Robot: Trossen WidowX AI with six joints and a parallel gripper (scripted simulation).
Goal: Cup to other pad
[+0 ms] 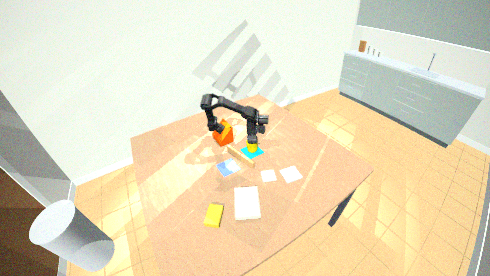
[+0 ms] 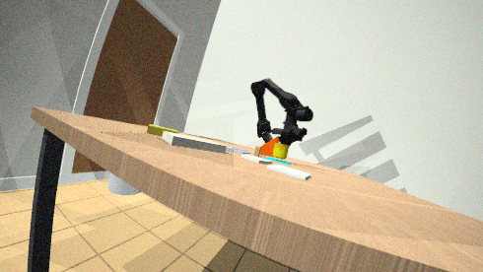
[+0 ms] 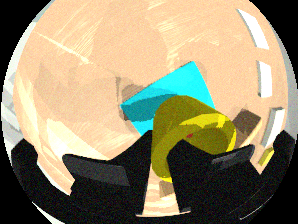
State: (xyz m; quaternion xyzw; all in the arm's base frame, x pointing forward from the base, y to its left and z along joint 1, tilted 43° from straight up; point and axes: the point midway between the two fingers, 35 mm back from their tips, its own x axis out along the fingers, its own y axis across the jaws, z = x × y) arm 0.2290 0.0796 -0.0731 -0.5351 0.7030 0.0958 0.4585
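While clamped in the fingers, yellow cup [image 3: 189, 132] over cyan pad [image 3: 169, 92], perhaps one red marble [image 3: 190, 136] inside.

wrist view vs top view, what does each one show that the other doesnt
Only the wrist view looks into the yellow cup: a small red spot shows inside it, likely a marble, and the dark fingers are seen close up clamping its wall.

Only the top view shows the whole layout: the arm, the orange block, the wooden bar, the light blue pad, the white sheets and the yellow block.

Both show the gripper shut on the cup over the cyan pad.
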